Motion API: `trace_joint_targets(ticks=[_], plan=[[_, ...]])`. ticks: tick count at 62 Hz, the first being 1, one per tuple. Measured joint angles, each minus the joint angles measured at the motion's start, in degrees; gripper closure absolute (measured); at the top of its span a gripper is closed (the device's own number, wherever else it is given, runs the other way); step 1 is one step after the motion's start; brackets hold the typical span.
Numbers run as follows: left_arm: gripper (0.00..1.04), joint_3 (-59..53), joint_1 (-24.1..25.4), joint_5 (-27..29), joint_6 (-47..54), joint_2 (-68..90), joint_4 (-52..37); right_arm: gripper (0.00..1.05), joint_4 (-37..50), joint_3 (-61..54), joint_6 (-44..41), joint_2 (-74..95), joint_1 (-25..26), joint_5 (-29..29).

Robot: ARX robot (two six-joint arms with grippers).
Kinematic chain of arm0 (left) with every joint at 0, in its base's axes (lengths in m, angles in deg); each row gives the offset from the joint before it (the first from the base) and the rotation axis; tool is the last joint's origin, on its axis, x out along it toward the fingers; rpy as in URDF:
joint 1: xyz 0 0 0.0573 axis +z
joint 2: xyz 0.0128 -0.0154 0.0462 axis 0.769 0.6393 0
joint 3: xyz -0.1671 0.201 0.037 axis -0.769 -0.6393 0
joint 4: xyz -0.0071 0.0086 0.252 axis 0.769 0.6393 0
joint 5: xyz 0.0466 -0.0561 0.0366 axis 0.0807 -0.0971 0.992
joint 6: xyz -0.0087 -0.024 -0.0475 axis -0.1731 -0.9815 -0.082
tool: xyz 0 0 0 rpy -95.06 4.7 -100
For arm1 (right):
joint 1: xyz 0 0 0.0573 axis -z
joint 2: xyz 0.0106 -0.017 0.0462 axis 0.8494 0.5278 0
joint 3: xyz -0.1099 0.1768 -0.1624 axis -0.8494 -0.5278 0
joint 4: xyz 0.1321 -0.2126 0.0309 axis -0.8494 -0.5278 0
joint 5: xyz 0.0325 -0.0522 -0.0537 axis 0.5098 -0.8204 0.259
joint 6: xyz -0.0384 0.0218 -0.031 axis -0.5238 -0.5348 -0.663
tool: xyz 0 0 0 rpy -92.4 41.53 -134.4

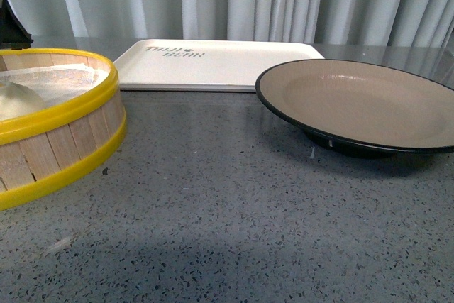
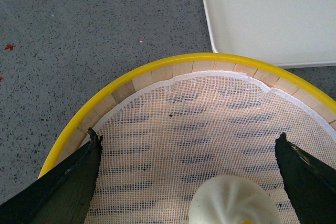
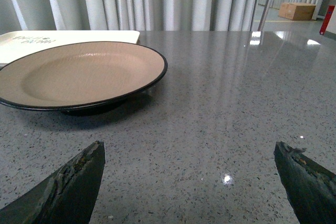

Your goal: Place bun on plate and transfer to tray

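Left claw (image 2: 188, 139): spread wide and empty, hanging over the steamer basket (image 2: 157, 65). The bun (image 2: 233, 204) shows between its two fingers, so the wide gap looks chosen to clear the soft sides before closing. Whether the fingers are down at bun height cannot be told.
Steamer basket: stands on the bench (image 1: 213, 211) toward its left edge. Its yellow rim and wooden wall ring the bun, so a reach from above seems the only way in.
Liner (image 2: 199, 124): white mesh cloth covering the basket floor, likely there so the dough does not stick.
Bun: sits on the liner, apart from the wall, and is not yet on the plate.
Tray (image 1: 220, 65): lies flat and bare toward the bench's far edge, about midway along, with lettering near its far left corner. It is probably set there as the last stop.
Plate (image 1: 362, 101): stands on its dark foot toward the right edge, its rim close in front of the tray. It is empty and face up, ready to receive the bun.
Right claw (image 3: 189, 148): just as wide open, holding nothing, low over bare bench near the plate but apart from it. It seems placed to take the plate once it is loaded.
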Motion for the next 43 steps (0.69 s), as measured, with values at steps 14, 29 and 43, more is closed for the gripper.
trace_joint_targets(ticks=[14, 29, 43], plan=[[0.07, 0.2, 2.0, -4.4, 2.3, -3.7, 4.2, 0.08, 0.0, 0.0, 0.0, 0.0, 0.0, 0.0], [0.07, -1.9, 0.7, -5.1, 3.8, -4.7, 4.8, 0.08, 0.0, 0.0, 0.0, 0.0, 0.0, 0.0], [0.07, -2.8, -0.8, -4.2, 4.7, -4.4, 4.8, 0.08, 0.0, 0.0, 0.0, 0.0, 0.0, 0.0]])
